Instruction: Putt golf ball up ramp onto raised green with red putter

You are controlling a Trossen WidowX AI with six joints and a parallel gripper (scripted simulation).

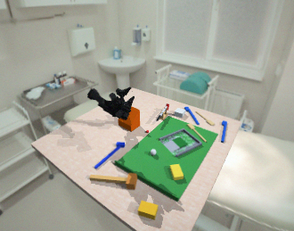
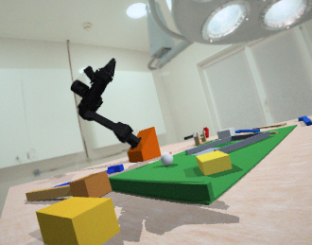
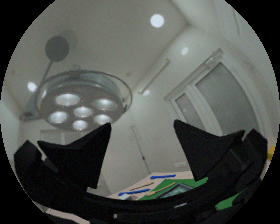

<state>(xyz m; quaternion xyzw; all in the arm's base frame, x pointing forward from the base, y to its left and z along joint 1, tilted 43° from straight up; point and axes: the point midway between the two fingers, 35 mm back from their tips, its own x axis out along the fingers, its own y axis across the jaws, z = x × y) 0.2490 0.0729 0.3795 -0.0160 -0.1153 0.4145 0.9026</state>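
Pincer (image 2: 110, 67) held wide, nothing gripped, raised well above counter (image 1: 77, 136), pointed upward. Red putter (image 1: 162, 113) seen at far edge of green mat (image 1: 171, 179), untouched. Golf ball (image 1: 153, 152) parked on mat near ramp (image 1: 182, 142).

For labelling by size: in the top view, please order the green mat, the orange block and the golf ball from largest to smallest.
1. Green mat
2. Orange block
3. Golf ball
The differences are plain, so nearness does not change the order.

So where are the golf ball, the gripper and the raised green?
Golf ball (image 1: 153, 152): top view, middle of the white ball.
Gripper (image 2: 112, 63): exterior view, at the fingertips, pointing upward.
Raised green (image 1: 183, 139): top view, green patch inside the grey frame.
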